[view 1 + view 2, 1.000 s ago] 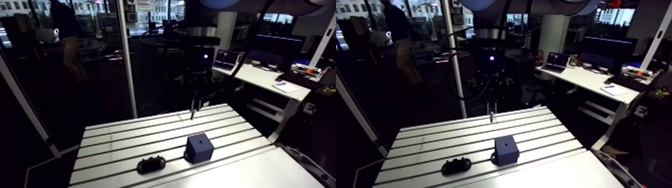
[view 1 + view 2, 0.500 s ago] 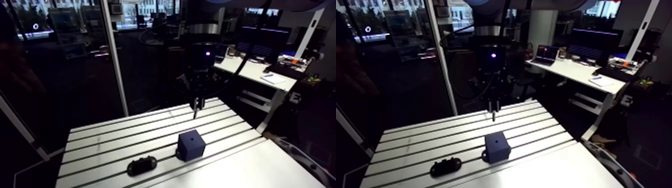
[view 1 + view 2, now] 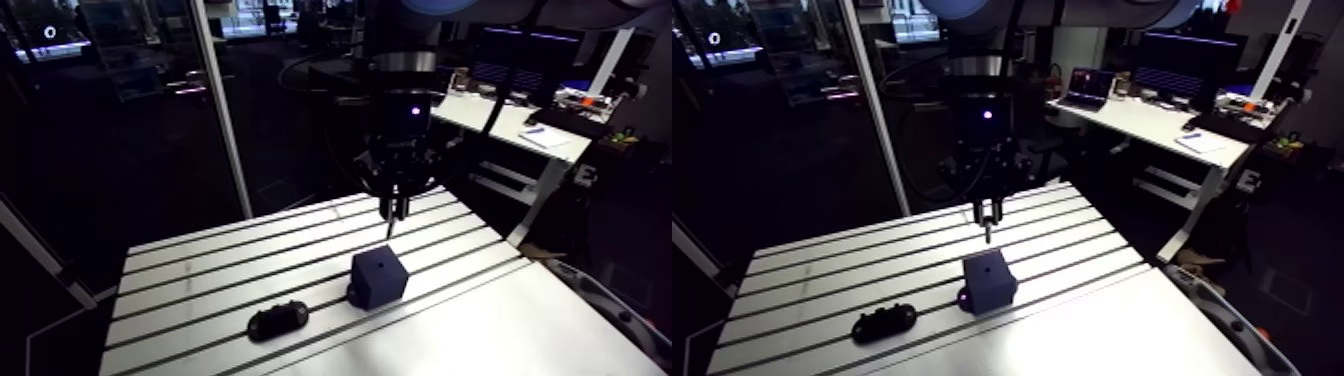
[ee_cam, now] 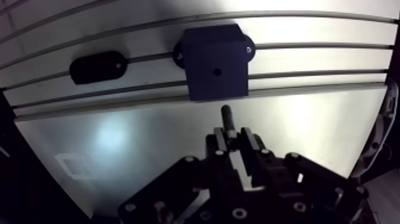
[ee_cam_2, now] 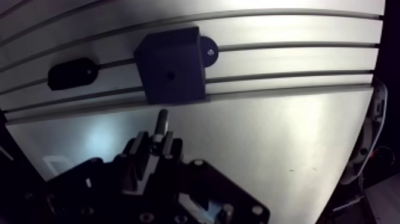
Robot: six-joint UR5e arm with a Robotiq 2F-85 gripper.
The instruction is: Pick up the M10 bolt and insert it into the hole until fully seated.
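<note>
Closest to the wrist camera is the black two-fingered gripper (image 4: 233, 134). Its fingers (image 4: 247, 139) are clamped on a dark, slim metal bolt (image 4: 227, 118), which stands out past the fingertips with its free end leading. In the wrist view that end stops just short of the near edge of the block ahead and is apart from it.

Under the bolt lies the smooth, pale part of the slotted aluminium desk (image 4: 297, 119), and the long grooves begin farther ahead. A dark blue cube-shaped block (image 4: 215, 62) sits across those grooves. It has a small round hole (image 4: 217, 71) in the middle of its top face and a rounded mounting ear at each side. The bolt is not yet in the hole.

Level with the block and off to its left side, apart from it, a flat black oval piece (image 4: 97, 66) lies along a groove.

In the arm view, the gripper (image 3: 392, 208) hangs upright above the desk, higher than the block (image 3: 379, 277). The bolt points straight down and touches neither the block nor the desk.
</note>
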